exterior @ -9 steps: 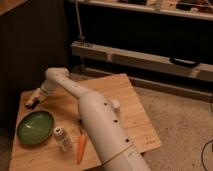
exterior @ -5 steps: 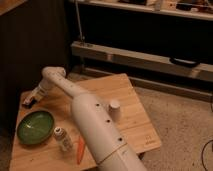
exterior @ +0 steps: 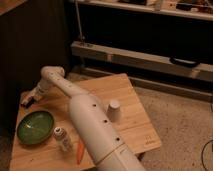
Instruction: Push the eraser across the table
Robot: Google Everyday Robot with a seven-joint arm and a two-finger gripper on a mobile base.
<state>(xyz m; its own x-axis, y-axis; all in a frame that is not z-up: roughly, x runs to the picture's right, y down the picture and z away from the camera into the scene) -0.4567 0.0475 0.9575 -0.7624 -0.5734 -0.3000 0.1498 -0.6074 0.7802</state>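
My gripper (exterior: 29, 100) is at the far left edge of the pale plank table (exterior: 137, 125), low over the surface, at the end of my white arm (exterior: 90, 125) that reaches in from the bottom. A small dark bar with a light face, the eraser (exterior: 24, 104), lies right at the gripper's tip by the table's left edge. I cannot tell whether the two touch.
A green bowl (exterior: 35, 127) sits at the front left, just below the gripper. A small bottle (exterior: 62, 138) and an orange carrot (exterior: 80, 151) lie near the front edge. A white cup (exterior: 114, 110) stands right of my arm. Dark shelving stands behind the table.
My arm has shifted only slightly left. The gripper has moved a little left along the table's left edge, with the eraser at its tip.
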